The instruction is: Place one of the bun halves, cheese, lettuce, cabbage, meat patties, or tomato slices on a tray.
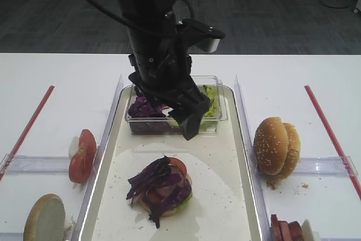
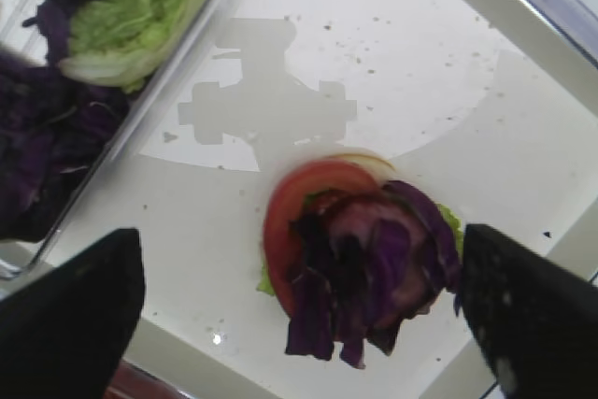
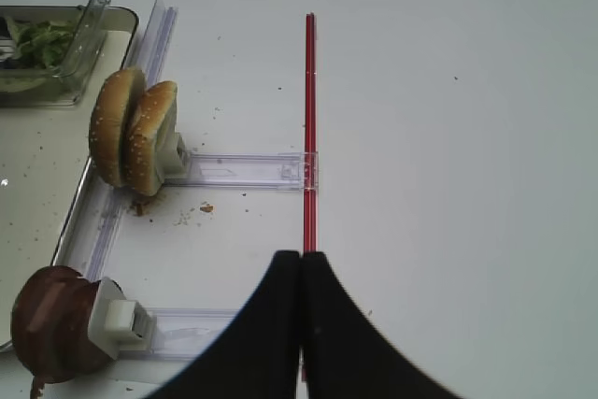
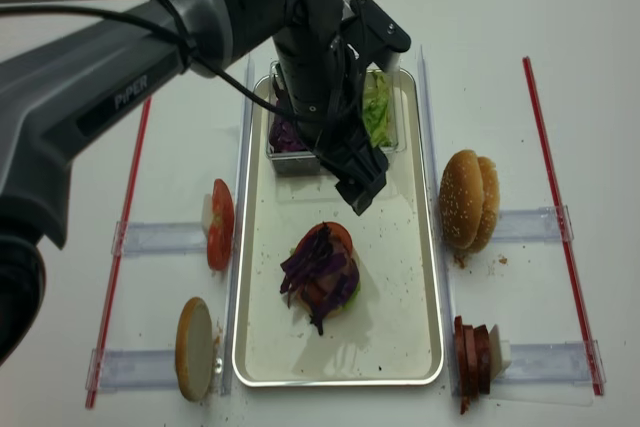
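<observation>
Purple cabbage (image 2: 369, 268) tops the stack at six o'clock below the left pincer (image 2: 299, 315) — wide open, empty (right pincer (image 3: 301, 324) shut, idle).

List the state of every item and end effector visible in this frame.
left end effector: open, empty, above the stack
right end effector: shut, empty
stack: on the tray, cabbage on top
clear box: open, holds lettuce and cabbage
bun halves: upright in a holder
</observation>
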Controlling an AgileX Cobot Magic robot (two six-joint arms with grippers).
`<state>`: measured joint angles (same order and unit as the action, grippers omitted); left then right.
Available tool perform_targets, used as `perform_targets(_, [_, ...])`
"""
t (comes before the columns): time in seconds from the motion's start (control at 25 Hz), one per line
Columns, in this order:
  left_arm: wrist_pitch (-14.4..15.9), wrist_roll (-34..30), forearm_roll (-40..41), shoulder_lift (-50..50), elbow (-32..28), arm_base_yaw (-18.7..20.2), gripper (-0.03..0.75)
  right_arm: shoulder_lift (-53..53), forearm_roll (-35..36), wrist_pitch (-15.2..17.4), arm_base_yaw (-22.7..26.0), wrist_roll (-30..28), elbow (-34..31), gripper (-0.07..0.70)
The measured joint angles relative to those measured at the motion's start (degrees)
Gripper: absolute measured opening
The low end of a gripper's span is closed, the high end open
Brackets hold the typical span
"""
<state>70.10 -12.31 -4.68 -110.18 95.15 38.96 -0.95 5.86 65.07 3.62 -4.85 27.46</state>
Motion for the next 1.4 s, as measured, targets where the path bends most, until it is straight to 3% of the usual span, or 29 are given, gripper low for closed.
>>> perform_targets(0.28, [0.0,-0.12,0.0,0.0,0.0,-6.66,0.626,0.0,0.0,0.0,0.0,0.0,0.0,0.036])
perform_targets(0.8, [0.02,-0.22,0.08,0.0,0.0,-22.68,0.626,0.0,0.0,0.0,0.0,0.0,0.0,0.036])
perform_targets(1.4, [0.12,1.56,0.08,0.0,0.0,-36.17,0.626,0.0,0.0,0.0,0.0,0.0,0.0,0.036])
